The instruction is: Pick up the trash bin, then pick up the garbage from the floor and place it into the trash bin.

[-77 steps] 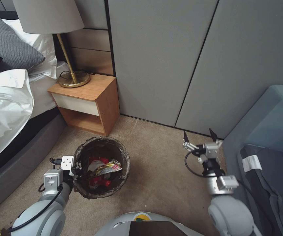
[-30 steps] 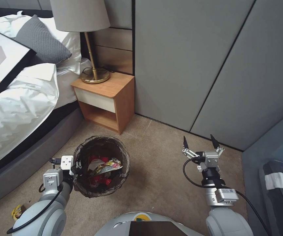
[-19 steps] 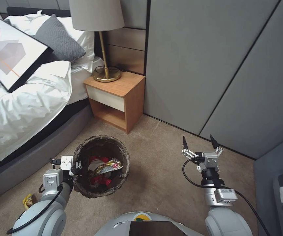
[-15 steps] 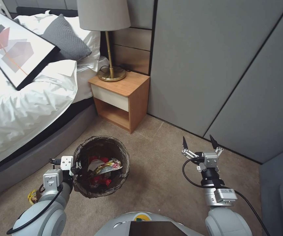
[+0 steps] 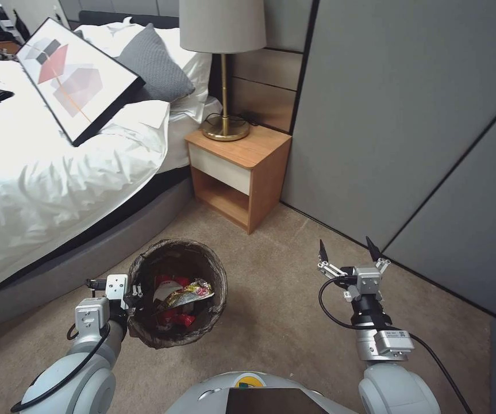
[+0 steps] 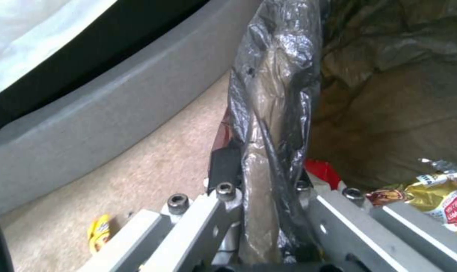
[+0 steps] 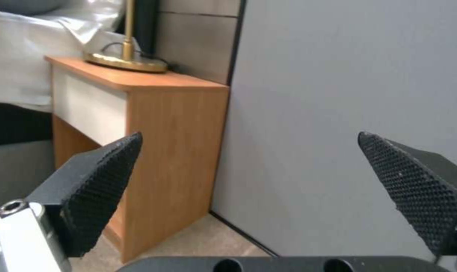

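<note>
Trash bin (image 5: pixel 144 336) is lined with thin, crinkled, glossy dark plastic film; foil wrappers (image 5: pixel 189 294) inside are seen shiny; carpet (image 5: pixel 282 310), lower centre, is matt and short-piled; nightstand (image 5: pixel 242 172) is finished in smooth wood; lamp base (image 5: pixel 225 127) is polished brass-like metal; right gripper (image 7: pixel 248 181) pads (image 7: pixel 102 189) are knurled matt black.

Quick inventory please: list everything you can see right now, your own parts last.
Round trash bin with dark bag liner: 1, held above the carpet at its rim.
Red, white and gold snack packets: several, inside the bin.
Yellow wrapper: 1, on carpet beside the bed base.
Wooden nightstand: 1, orange-brown, against the wall.
Brass lamp with grey shade: 1, on nightstand.
Bed with white duvet: 1, robot's left.
Grey pillow: 1, on bed.
Black-framed picture: 1, on bed.
Left gripper: fingers shut on bin rim.
Right gripper: fingers open, above carpet.
</note>
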### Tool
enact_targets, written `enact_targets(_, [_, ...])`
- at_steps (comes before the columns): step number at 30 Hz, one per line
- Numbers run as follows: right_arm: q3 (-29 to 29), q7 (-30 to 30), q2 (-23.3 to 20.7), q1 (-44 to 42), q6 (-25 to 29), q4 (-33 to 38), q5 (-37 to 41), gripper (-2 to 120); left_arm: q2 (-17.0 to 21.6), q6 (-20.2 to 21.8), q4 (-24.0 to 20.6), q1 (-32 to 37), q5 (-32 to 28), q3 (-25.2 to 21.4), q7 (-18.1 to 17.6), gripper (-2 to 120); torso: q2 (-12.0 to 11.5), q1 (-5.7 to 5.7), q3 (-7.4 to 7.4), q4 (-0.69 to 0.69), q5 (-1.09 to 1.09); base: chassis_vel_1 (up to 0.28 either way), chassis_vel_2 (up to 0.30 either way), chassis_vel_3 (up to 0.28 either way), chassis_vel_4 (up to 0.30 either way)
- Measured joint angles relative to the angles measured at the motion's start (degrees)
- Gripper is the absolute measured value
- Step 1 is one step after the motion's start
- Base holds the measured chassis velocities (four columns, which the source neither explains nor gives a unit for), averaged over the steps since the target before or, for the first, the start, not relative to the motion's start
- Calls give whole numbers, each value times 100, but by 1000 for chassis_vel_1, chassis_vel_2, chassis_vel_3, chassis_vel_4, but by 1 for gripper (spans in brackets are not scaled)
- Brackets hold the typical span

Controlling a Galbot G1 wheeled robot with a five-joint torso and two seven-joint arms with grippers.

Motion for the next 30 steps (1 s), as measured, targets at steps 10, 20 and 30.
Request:
enact_targets(10, [-42,20,-2,1,-4,6,0,100,-1,1,0,35,8,0,2,3,0,0,0,0,0,54,63,67,69])
enact_targets(20, [-66,22,-5,22,-11,-6,-3,100,-8,1,0,45,15,-5,5,3,0,0,0,-1,-1,58,61,57,57])
enact_targets(30, [-93,23,-6,75,-20,-54,-7,100,-14,4,0,30,17,-27,6,3,0,0,0,0,-1,69,63,66,58])
